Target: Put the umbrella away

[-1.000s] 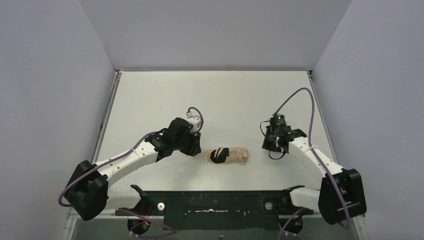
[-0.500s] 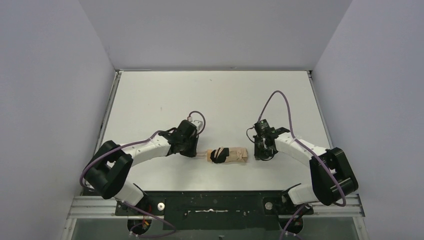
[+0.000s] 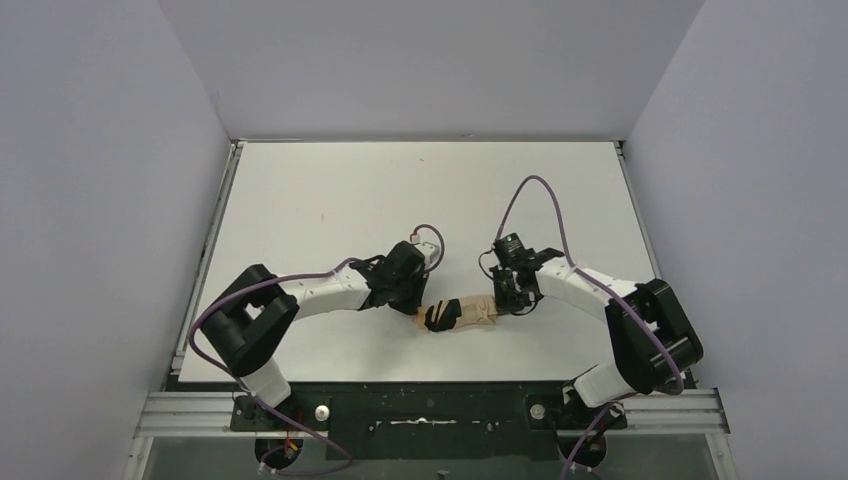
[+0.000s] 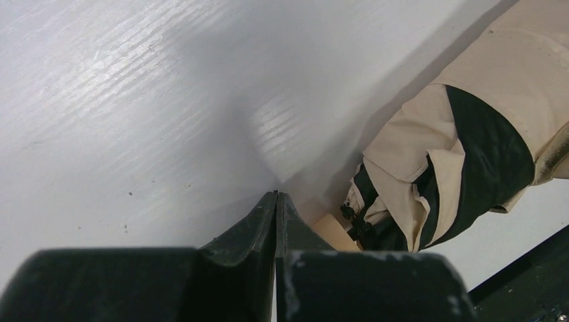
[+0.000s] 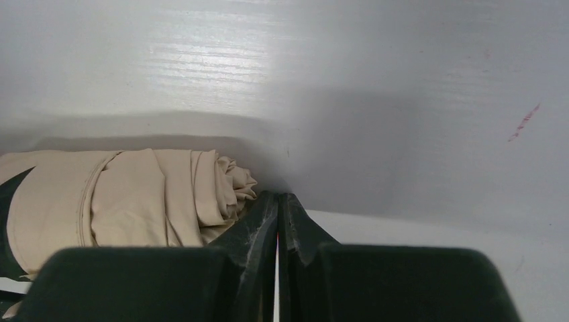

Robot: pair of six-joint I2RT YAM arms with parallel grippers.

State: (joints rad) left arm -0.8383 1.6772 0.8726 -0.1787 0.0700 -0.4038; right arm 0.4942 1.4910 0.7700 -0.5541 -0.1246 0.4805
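Folded umbrella (image 3: 458,313) on table (image 3: 330,190), left hand (image 4: 276,196) clenched empty, right hand (image 5: 278,196) clenched empty

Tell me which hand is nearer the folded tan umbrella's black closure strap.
Left. The left hand is at the handle end, beside the black closure strap; the right hand is at the opposite, bunched end of the tan umbrella.

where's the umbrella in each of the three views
top external: umbrella lies on its side just below centre.
left wrist: umbrella fills the right side, black strap end showing.
right wrist: umbrella sits lower left, bunched fabric end showing.
shared landmark: the white table under it in all three.
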